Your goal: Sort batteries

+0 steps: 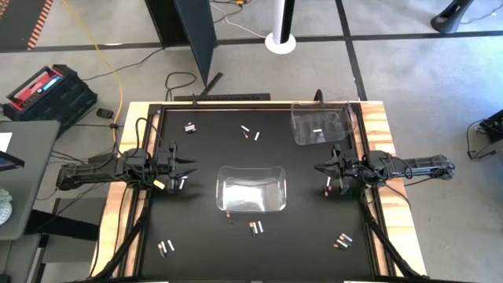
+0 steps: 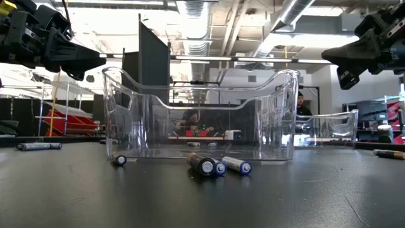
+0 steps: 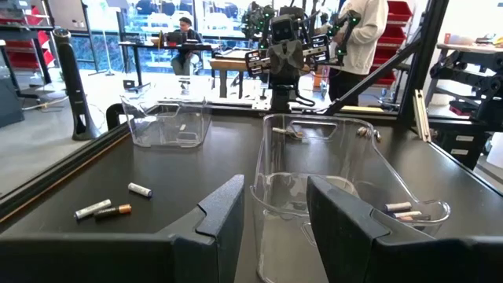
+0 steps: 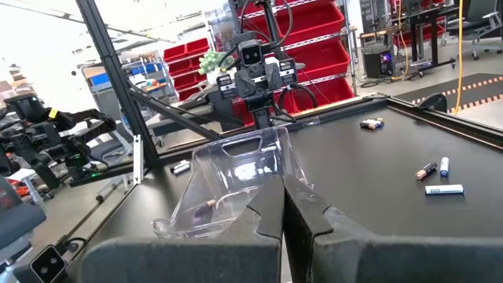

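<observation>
Small batteries lie scattered on the black table [image 1: 196, 236]: silvery and dark ones at the far side [image 1: 250, 132], far left [image 1: 189, 126], near left [image 1: 165, 248], near the front [image 1: 255, 227] and near right [image 1: 343, 240]. Four of them lie before the middle bin [image 2: 204, 164]. My left gripper [image 3: 279, 208] hovers open and level at the table's left [image 1: 191, 166], pointing at the middle clear bin [image 1: 250, 189]. My right gripper [image 4: 283, 200] hovers shut and level at the right [image 1: 320, 167], pointing at the same bin. Neither holds anything.
A second clear bin [image 1: 321, 124] stands at the far right with a white battery [image 1: 317, 131] inside. More batteries lie below each gripper [image 1: 182, 182] [image 1: 328, 185]. A raised frame [image 1: 141, 228] borders the table. People are in the room beyond the table [image 3: 363, 31].
</observation>
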Tool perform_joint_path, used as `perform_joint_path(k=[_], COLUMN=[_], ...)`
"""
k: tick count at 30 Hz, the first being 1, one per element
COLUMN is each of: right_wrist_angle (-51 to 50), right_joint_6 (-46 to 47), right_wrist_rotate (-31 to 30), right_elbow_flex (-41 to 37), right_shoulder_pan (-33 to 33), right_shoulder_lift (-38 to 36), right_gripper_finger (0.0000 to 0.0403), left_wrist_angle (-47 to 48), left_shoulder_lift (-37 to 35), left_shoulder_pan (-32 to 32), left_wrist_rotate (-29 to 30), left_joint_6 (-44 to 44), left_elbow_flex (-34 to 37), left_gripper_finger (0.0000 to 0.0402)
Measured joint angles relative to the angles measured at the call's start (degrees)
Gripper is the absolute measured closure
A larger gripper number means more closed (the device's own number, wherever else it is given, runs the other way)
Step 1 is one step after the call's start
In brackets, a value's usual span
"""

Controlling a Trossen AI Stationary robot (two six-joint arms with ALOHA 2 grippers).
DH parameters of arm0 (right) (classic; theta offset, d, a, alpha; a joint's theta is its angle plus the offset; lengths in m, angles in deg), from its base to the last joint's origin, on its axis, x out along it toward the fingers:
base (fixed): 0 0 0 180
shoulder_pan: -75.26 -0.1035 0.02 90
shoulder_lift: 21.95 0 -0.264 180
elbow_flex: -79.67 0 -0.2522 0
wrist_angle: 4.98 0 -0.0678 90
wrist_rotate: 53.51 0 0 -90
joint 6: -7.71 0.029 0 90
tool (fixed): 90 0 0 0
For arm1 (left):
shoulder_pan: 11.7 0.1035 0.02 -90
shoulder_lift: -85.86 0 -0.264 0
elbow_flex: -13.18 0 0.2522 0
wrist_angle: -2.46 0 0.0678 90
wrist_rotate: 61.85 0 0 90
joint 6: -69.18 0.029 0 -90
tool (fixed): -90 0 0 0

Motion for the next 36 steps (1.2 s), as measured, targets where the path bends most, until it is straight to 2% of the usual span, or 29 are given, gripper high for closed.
perform_joint_path(k=[36], right_wrist_angle=[1.1], right_joint_6=[0.0], right_wrist_rotate=[0.0], right_elbow_flex=[1.1], right_shoulder_pan=[0.0], right_shoulder_lift=[0.0], right_gripper_finger=[0.0381], left_wrist_angle=[0.0], left_shoulder_lift=[0.0], left_shoulder_pan=[0.0], left_wrist_rotate=[0.0], left_joint_6=[0.0], left_elbow_flex=[0.0], left_gripper_finger=[0.0269])
